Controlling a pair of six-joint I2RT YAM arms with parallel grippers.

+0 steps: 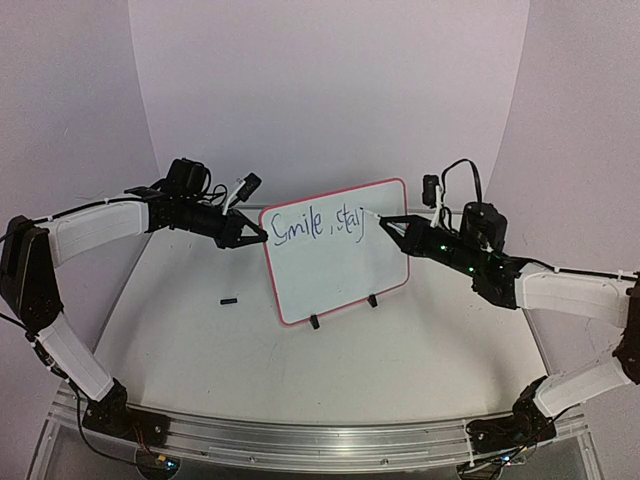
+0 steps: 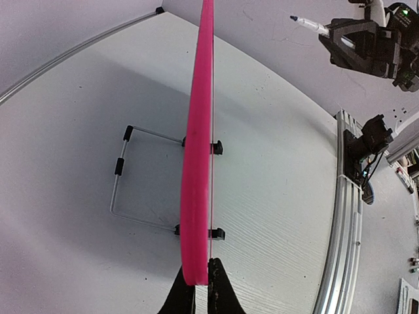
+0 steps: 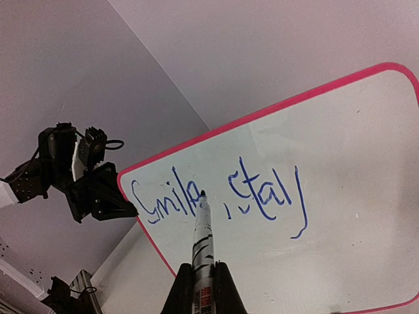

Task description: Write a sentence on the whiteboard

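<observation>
The whiteboard [image 1: 340, 285], white with a red-pink frame, stands upright mid-table on two black clip feet [image 1: 314, 322]. Blue lettering of the sentence [image 1: 318, 226] reads "Smile, stay" along its top. My left gripper [image 1: 262, 237] is shut on the board's left edge. In the left wrist view that pink edge [image 2: 198, 144] runs up from between the fingers of the left gripper [image 2: 201, 271]. My right gripper [image 1: 385, 222] is shut on a marker [image 3: 203, 235]. The marker's tip [image 2: 294, 19] hangs a little off the board's face, just right of "stay" [image 3: 267, 197].
A small black cap-like piece [image 1: 229, 300] lies on the table left of the board. A wire stand [image 2: 131, 190] props the board from behind. An aluminium rail [image 1: 320, 440] runs along the near edge. A curved white backdrop closes the back and sides.
</observation>
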